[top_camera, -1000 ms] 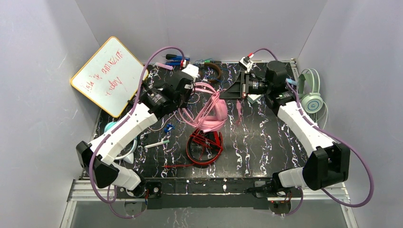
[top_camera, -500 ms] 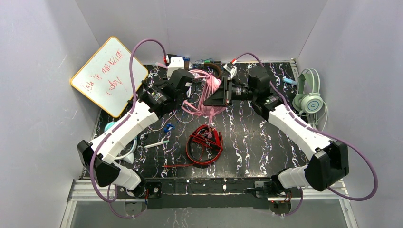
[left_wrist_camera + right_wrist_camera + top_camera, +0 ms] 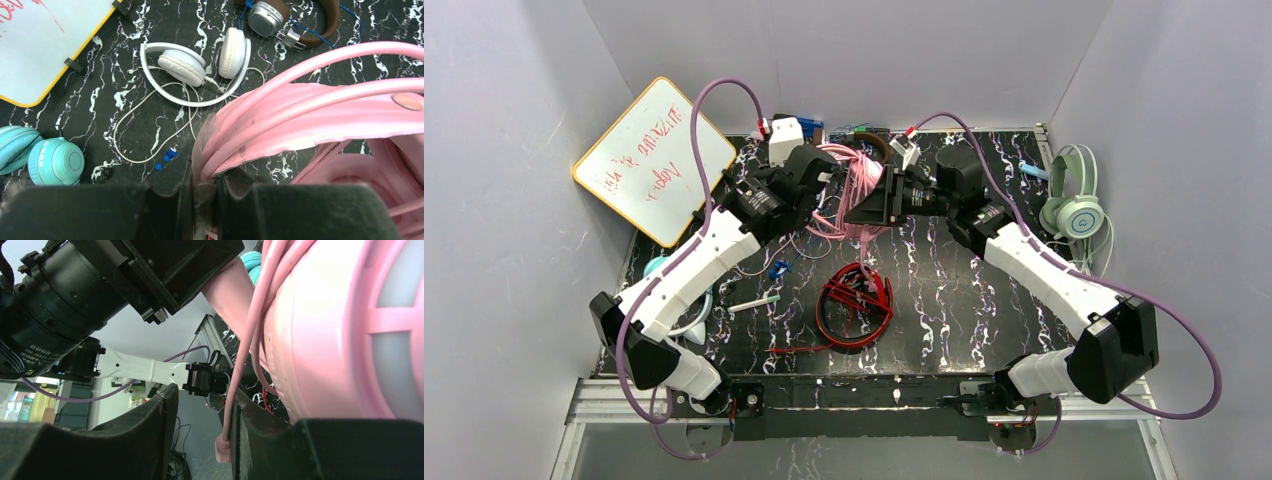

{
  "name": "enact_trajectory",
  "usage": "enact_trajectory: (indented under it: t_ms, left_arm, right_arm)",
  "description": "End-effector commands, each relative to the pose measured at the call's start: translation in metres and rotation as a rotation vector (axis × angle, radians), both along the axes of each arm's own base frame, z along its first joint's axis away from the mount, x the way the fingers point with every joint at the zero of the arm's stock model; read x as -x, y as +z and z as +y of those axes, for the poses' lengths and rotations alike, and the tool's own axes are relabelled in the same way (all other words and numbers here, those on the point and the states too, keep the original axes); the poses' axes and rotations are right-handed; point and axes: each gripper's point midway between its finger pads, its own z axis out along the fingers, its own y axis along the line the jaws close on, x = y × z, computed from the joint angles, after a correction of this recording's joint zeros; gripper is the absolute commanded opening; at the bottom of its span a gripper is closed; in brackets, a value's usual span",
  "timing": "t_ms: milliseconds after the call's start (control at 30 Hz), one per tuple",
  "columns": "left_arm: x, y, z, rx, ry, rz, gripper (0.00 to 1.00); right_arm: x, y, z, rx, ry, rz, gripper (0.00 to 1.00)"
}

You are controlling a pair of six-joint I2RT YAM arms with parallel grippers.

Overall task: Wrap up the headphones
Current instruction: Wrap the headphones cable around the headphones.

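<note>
The left gripper (image 3: 204,186) is clamped on the headband of the pink padded over-ear headphones (image 3: 310,112), held at 12 o'clock over the black marbled table (image 3: 984,290), while at its 3 o'clock the right gripper (image 3: 204,440) stands with jaws apart, the pink cord (image 3: 237,385) hanging between them.

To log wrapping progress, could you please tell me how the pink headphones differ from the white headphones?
The pink padded headphones are clamped in the left gripper, raised above the black marbled table; the white padded headphones lie flat on it, untouched. The pink cord is gathered against its set; the white cord sprawls in a loose loop. Both are corded over-ear sets.
</note>
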Motion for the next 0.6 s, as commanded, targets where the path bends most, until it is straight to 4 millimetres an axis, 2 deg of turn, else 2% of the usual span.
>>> enact_trajectory:
  t_ms: [0, 167, 333, 400, 467, 500, 567]
  left_arm:
    - [-0.026, 0.064, 0.003, 0.209, 0.174, -0.248, 0.0]
    - [-0.029, 0.063, 0.001, 0.201, 0.176, -0.243, 0.0]
    - [-0.03, 0.066, -0.002, 0.212, 0.17, -0.241, 0.0]
    - [-0.03, 0.068, -0.002, 0.215, 0.167, -0.241, 0.0]
    - [-0.029, 0.068, -0.002, 0.218, 0.163, -0.241, 0.0]
    - [-0.029, 0.068, -0.002, 0.215, 0.161, -0.24, 0.0]
    - [-0.028, 0.065, -0.002, 0.213, 0.157, -0.232, 0.0]
  right_arm:
    - [0.033, 0.012, 0.002, -0.01, 0.105, -0.01, 0.49]
    - [0.047, 0.02, 0.008, 0.004, 0.157, -0.04, 0.41]
    - [0.053, 0.017, 0.011, 0.029, 0.164, -0.033, 0.34]
    - [0.053, 0.016, 0.011, 0.034, 0.153, -0.033, 0.39]
    - [0.052, 0.019, 0.01, 0.036, 0.144, -0.038, 0.52]
    - [0.052, 0.021, 0.01, 0.033, 0.142, -0.039, 0.55]
    - [0.053, 0.029, 0.011, 0.017, 0.145, -0.044, 0.54]
